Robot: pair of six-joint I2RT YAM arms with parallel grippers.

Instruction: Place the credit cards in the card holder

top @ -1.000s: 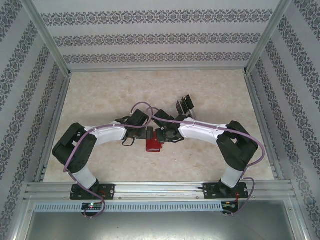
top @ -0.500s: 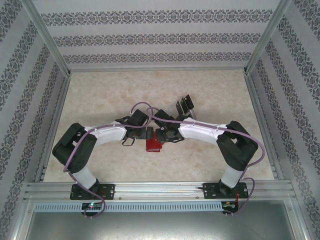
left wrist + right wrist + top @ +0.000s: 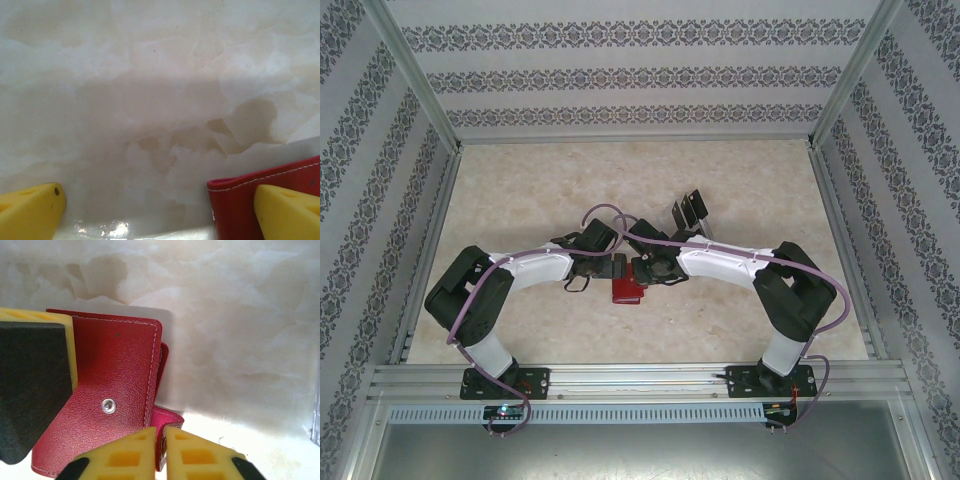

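Nothing has visibly shifted in the overhead view over the last second: both arms stay bent inward, meeting over the middle of the glossy, cream marble-patterned desk (image 3: 150,75).

The small red folding card holder (image 3: 115,370), with a pebbled leather-like grain, lies flat on the desk between the two wrists. It has rounded corners, pale stitching along its edges and a round silver snap stud (image 3: 108,405) on its upper face. A pinker red flap sticks out from under its near corner.

The right pincer (image 3: 161,440) has its ribbed yellow plastic fingers drawn together, nipping that flap's thin edge.

The left pincer (image 3: 159,192) stands spread wide and holds nothing. One blunt yellow fingertip is over bare desk and the other over a corner of the card holder; whether that one touches the leather cannot be told. From the right wrist view, that finger (image 3: 35,385) shows as a yellow block with a matt black pad facing.

Thin dark rectangular credit cards (image 3: 692,207) stand tilted on the desk just beyond the right arm, apart from the card holder.
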